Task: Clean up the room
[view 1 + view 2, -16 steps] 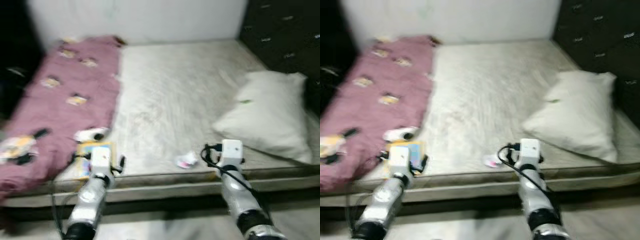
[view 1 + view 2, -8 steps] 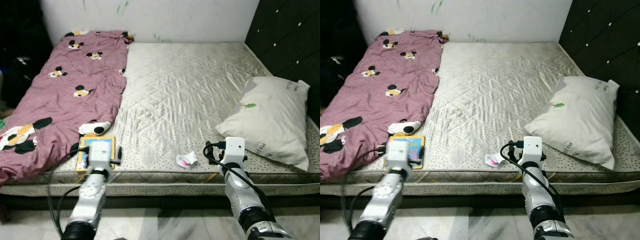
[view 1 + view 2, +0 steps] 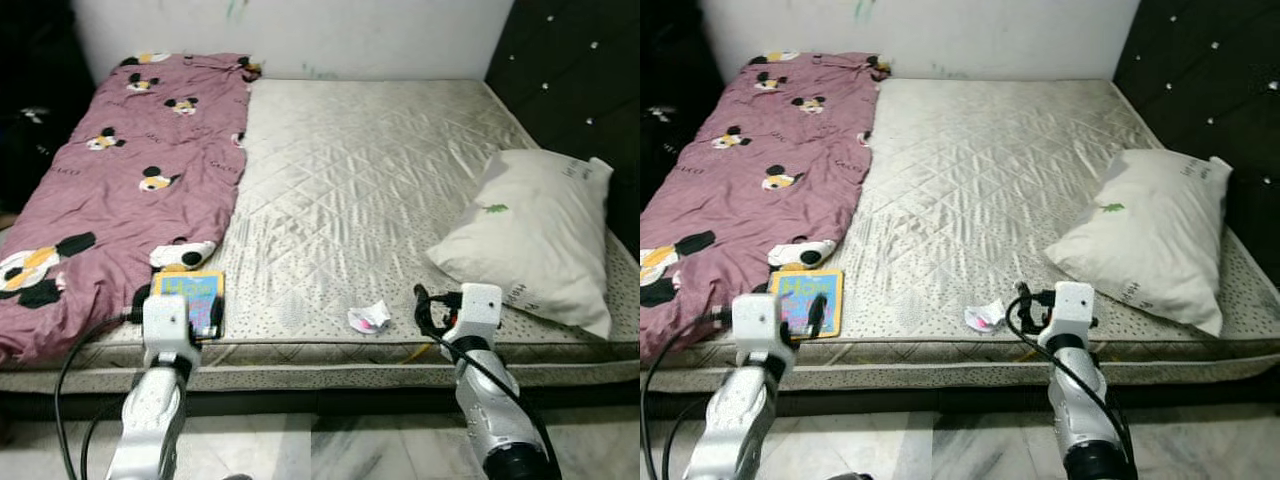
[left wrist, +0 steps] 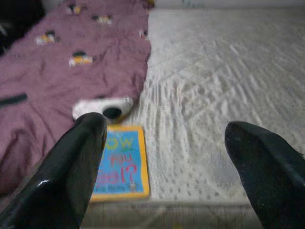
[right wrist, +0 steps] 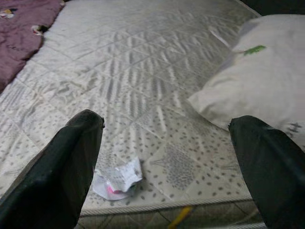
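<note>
Now: a robot faces the near edge of a bed (image 3: 360, 180), both arms raised toward it, neither touching anything.
Bed: a bare quilted mattress, with a pink cartoon-print blanket (image 3: 110, 170) spread over its left side and a white pillow (image 3: 535, 235) lying at the right.
Litter: a crumpled wrapper (image 3: 368, 317), white with a pink patch, lies on the mattress close to the front edge, near the right arm and apart from the pillow.
Book: a blue one with a yellow border (image 3: 195, 300) lies flat near the front edge, just beside the blanket's hem and straight ahead of the left arm.
Left gripper (image 4: 167, 162): jaws spread wide and empty, hovering short of the mattress edge with the book between and beyond them.
Right gripper (image 5: 167, 162): jaws likewise wide and empty, the wrapper sitting near the inner side of one finger (image 5: 62, 162).
Step in hand, as judged: lining up to pick up loose items, the wrapper or the book first.
Risk: the wrapper looks light and flimsy, so jaws closing off-centre could nudge it over the edge to the floor instead of pinching it.
Risk: the book lies flat on a soft surface, so fingers may press it down and slide off, or snag the blanket's hem.
</note>
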`<state>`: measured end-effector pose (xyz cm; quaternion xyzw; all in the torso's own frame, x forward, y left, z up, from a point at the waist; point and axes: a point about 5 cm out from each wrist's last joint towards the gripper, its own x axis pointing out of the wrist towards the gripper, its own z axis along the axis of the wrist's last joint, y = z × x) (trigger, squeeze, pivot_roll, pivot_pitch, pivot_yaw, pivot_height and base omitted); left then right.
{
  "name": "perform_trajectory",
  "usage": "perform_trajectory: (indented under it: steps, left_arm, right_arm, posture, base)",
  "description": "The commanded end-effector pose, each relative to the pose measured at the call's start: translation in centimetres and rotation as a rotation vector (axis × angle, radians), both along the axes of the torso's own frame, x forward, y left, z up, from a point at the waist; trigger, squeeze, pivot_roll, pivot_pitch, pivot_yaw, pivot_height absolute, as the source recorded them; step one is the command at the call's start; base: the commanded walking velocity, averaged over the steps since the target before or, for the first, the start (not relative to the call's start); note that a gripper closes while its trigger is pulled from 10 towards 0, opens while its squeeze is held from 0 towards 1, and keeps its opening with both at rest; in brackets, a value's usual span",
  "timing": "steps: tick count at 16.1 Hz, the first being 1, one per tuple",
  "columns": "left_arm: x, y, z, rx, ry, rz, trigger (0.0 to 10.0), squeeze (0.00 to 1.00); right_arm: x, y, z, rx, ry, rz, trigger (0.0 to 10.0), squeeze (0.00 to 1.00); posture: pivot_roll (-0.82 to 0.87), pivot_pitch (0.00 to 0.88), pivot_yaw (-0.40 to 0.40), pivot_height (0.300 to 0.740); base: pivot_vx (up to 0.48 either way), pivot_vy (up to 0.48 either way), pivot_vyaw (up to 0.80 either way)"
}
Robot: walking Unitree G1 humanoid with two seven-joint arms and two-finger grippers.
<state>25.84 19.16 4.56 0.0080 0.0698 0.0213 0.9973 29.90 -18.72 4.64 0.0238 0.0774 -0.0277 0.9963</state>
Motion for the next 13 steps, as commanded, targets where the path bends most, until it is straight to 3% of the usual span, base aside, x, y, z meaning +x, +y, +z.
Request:
perform_trajectory:
  steps: [1, 9, 11, 13]
  left_arm:
    - [-0.07, 0.07, 0.54, -0.013, -0.014, 0.001, 10.0, 0.0]
    - [-0.4, -0.06, 0.49, -0.046, 0.014, -0.003, 10.0, 0.0]
    - [-0.33, -0.11, 0.48, -0.053, 0.016, -0.011, 10.0, 0.0]
    - [-0.23, -0.24, 0.51, -0.062, 0.015, -0.026, 10.0, 0.0]
  right_arm:
    - [-0.25, -0.57, 0.13, 0.008, 0.006, -0.017, 10.0, 0.0]
    - [-0.52, -0.31, -0.17, 0.005, 0.056, -0.011, 10.0, 0.0]
    - [-0.48, -0.31, -0.16, 0.006, 0.057, -0.013, 10.0, 0.0]
    - [-0.43, -0.3, -0.18, 0.007, 0.059, -0.014, 10.0, 0.0]
  posture:
    - [0.01, 0.127, -0.038, 0.74]
    - [0.0, 0.138, -0.045, 0.74]
    - [0.0, 0.138, -0.043, 0.74]
    - [0.0, 0.136, -0.043, 0.74]
  base:
    - [0.0, 0.0, 0.0]
    - [0.0, 0.0, 0.0]
    - [0.0, 0.0, -0.8]
    - [0.0, 0.0, 0.0]
